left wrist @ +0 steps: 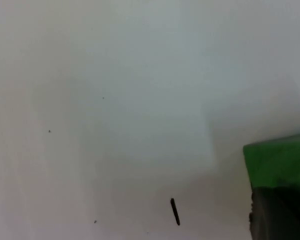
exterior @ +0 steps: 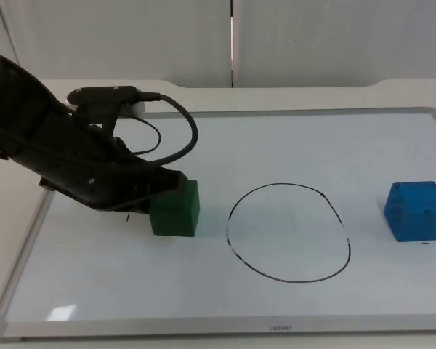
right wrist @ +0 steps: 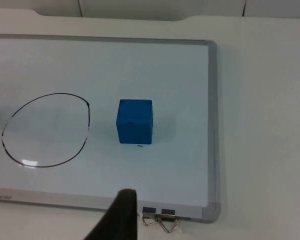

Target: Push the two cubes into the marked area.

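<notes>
A lab or robot test bench, by the look of it. A framed whiteboard lies flat on a white table and takes up most of the frame, with a hand-drawn black ring near its middle. Along the top of the frame stands a plain grey partition wall. Two binder clips sit at the board's lower edge.

My left gripper presses against the left side of the green foam cube, which sits on the metal-framed whiteboard just left of the hand-drawn black oval outline. The blue foam cube stands well to the oval's right, near the board's right edge.
</notes>
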`<state>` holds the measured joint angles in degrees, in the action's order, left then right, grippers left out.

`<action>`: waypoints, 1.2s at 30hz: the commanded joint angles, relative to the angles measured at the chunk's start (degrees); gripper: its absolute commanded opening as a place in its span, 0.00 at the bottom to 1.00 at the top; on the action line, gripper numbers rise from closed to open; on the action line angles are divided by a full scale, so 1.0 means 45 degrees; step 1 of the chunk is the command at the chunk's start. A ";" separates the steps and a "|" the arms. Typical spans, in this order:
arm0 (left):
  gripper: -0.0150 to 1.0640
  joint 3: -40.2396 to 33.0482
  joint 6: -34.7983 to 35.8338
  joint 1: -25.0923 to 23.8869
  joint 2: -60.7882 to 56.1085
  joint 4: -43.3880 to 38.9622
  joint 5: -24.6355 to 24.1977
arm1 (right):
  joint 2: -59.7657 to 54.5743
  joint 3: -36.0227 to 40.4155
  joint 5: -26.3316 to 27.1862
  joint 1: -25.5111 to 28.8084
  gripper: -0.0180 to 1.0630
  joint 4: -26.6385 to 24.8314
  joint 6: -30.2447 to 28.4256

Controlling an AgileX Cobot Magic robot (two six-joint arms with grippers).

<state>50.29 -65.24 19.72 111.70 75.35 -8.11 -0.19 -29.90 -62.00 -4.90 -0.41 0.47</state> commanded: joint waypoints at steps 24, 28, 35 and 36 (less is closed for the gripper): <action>0.01 0.0045 0.0046 0.1082 0.0054 0.0475 0.0591 | 0.0043 0.0084 0.0053 0.0071 0.99 0.0013 -0.0021; 0.01 0.0045 0.0046 0.1082 0.0054 0.0475 0.0591 | 0.0043 0.0084 0.0053 0.0071 0.99 0.0013 -0.0021; 0.01 0.0045 0.0046 0.1082 0.0054 0.0589 0.0336 | 0.0043 0.0084 0.0053 0.0071 0.99 0.0013 -0.0021; 0.01 0.0045 0.0046 0.1082 0.0054 0.0619 0.0280 | 0.0043 0.0084 0.0053 0.0071 0.99 0.0013 -0.0021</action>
<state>50.29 -65.24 24.31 111.92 76.85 -6.44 -0.19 -29.90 -62.00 -4.90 -0.41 0.30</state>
